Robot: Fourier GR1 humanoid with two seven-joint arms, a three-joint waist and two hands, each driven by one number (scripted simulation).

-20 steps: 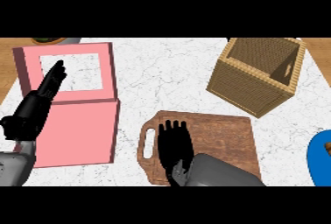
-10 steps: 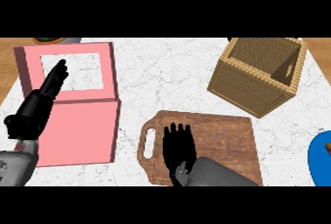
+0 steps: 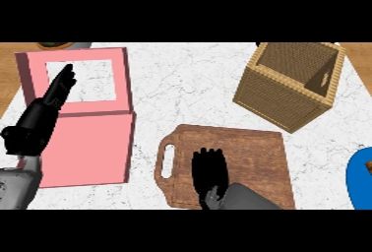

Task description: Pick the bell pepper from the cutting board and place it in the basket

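The wooden cutting board (image 3: pixel 254 152) lies at the lower middle, its handle slot to the left. My right hand (image 3: pixel 209 170) lies over the board's left half, fingers bunched and starting to curl down. No bell pepper shows anywhere; whatever is under the hand is hidden. The woven basket (image 3: pixel 280 96) stands at the upper right, open at the top, and nothing shows in the part of its inside that I see. My left hand (image 3: pixel 36 123) rests open at the left edge, fingers up, over the pink object.
A pink flat box (image 3: pixel 94 147) with a window in its lid lies at the left. A blue rim (image 3: pixel 361 177) cuts in at the right edge. A brown dish (image 3: pixel 54 45) peeks in at the top left. White marble counter (image 3: pixel 181 83) lies between.
My right hand has slid a little to the right and back toward the lower edge over the board. The left hand has stayed put.
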